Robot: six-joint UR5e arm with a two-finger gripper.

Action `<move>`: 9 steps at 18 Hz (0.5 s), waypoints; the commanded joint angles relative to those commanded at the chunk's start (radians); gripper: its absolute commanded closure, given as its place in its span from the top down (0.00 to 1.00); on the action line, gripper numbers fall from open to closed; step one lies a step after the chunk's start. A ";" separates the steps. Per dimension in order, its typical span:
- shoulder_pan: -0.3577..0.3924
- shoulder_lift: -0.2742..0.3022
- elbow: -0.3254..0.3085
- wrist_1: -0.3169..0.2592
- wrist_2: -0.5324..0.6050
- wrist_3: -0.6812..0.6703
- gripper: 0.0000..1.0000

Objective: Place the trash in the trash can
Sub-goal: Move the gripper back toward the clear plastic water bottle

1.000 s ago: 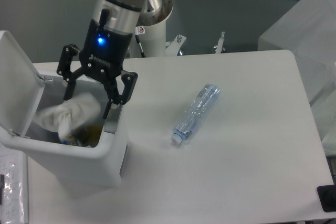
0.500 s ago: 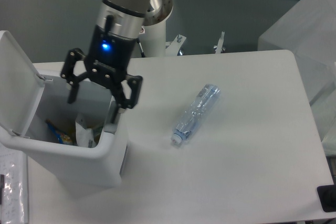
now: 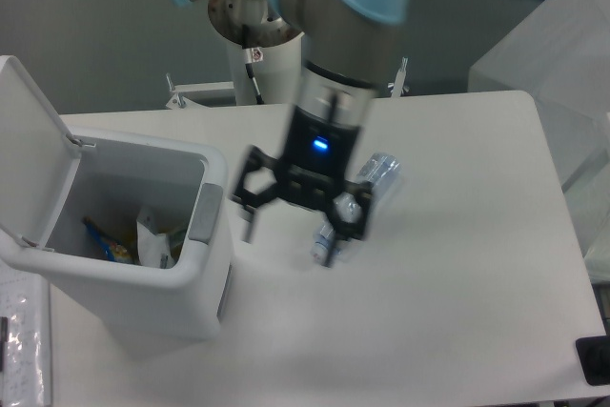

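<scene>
While gripper (image 3: 297,221) gapes | bottle (image 3: 374,181) diagonal, cap near-left

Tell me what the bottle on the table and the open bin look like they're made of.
The bottle looks like thin clear plastic: see-through, bluish, creased and crushed, though the gripper partly covers it. The bin looks like moulded white plastic with a smooth, slightly glossy finish, rounded corners and a grey panel on its rim, probably plastic too.
</scene>
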 joint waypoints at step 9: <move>0.009 -0.092 -0.012 -0.055 0.126 0.126 1.00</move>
